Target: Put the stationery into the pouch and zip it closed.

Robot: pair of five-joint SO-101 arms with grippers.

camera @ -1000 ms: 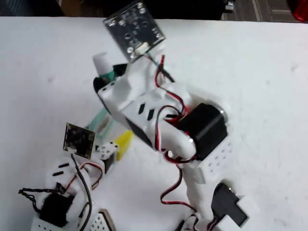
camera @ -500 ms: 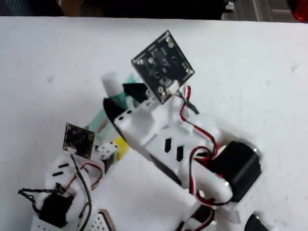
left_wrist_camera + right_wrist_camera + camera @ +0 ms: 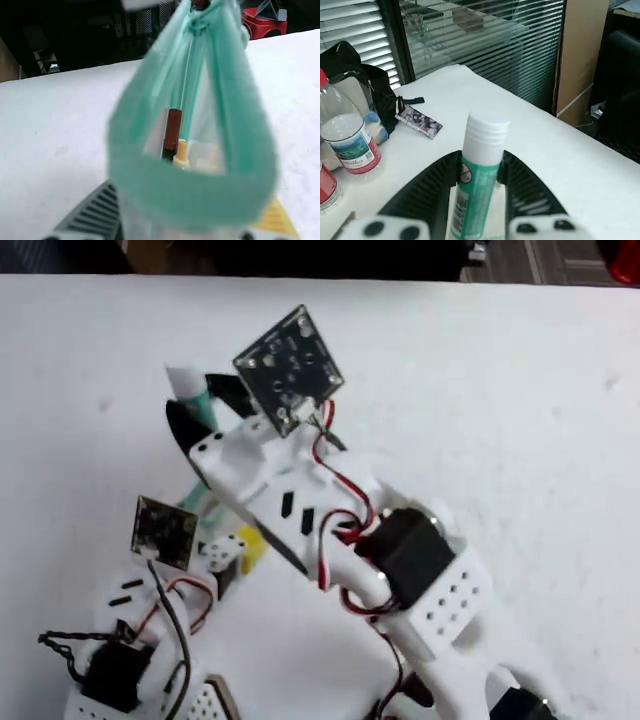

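Our right jaws clench a glue stick, white cap outward, left of centre near the top of the high view. Lower left, our left jaws grip the pouch, mouth open, pens inside, over the white tabletop.

Bright, even light; soft shadows.

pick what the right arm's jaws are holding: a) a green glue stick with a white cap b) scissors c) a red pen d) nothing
a: the right wrist view shows the green glue stick with its white cap clamped between the black jaws.
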